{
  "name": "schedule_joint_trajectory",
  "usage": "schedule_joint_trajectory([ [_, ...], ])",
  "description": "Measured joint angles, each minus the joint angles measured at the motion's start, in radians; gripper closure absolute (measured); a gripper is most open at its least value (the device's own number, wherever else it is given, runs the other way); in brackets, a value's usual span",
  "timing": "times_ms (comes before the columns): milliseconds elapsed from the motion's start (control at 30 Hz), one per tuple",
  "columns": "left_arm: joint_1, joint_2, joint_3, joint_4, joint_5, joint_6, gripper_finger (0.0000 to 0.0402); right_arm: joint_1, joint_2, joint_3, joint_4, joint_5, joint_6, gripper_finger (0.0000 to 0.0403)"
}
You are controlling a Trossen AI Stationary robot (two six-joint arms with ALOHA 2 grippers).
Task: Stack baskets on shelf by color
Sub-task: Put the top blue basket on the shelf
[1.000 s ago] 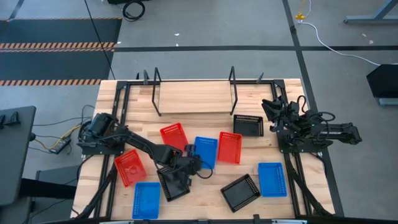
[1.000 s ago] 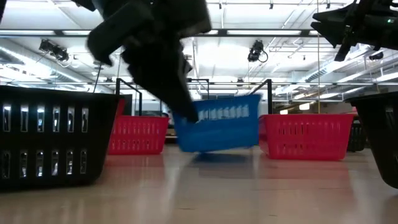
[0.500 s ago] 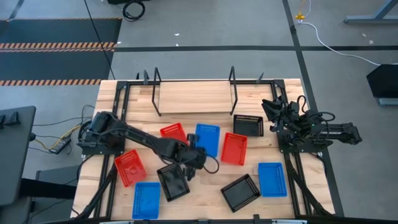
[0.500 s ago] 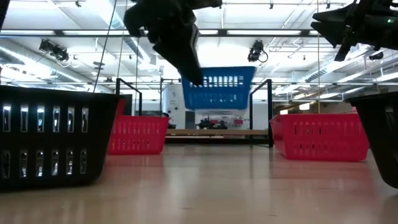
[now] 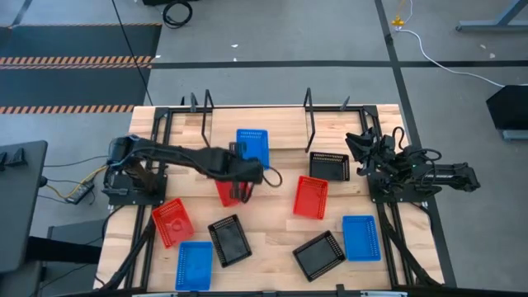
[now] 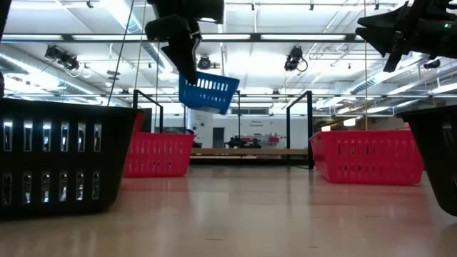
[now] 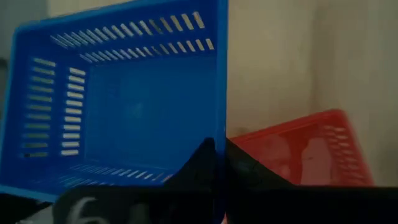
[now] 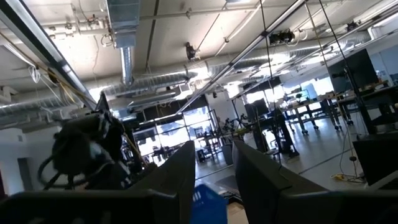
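Blue basket hangs tilted over the shelf, its long axis running front to back; the left end effector is clamped on its near rim; shelf board lies directly below; the right end effector waits well apart, fingers parted.

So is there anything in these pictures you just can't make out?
- Red basket, high view: the left arm covers most of it.
- Left hand grips the blue basket; the low view cannot show whether the basket is over the shelf.
- Right hand: in the right wrist view it faces the ceiling, with most of the table unseen.
- Black basket, low view: cut off by the picture's edge.
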Motion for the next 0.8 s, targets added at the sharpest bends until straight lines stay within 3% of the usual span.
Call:
schedule_joint_trajectory([
  [200,0.119,-0.076,-0.166,0.067,0.015,0.057,0.0391,0.001,0.0,0.0,-0.006,-0.022,0.002,0.0289],
  [467,0.306,-0.216,-0.47,0.326,0.035,0.155,0.0391,0.001,0.0,0.0,-0.009,-0.025,0.018,0.0289],
  [567,0.356,-0.257,-0.511,0.398,0.1,0.223,0.0391,0.0,0.0,0.0,-0.009,-0.019,0.011,0.0289],
  [800,0.496,-0.265,-0.522,0.378,0.284,0.37,0.0391,0.0,0.0,0.0,-0.012,0.0,-0.011,0.0289],
])
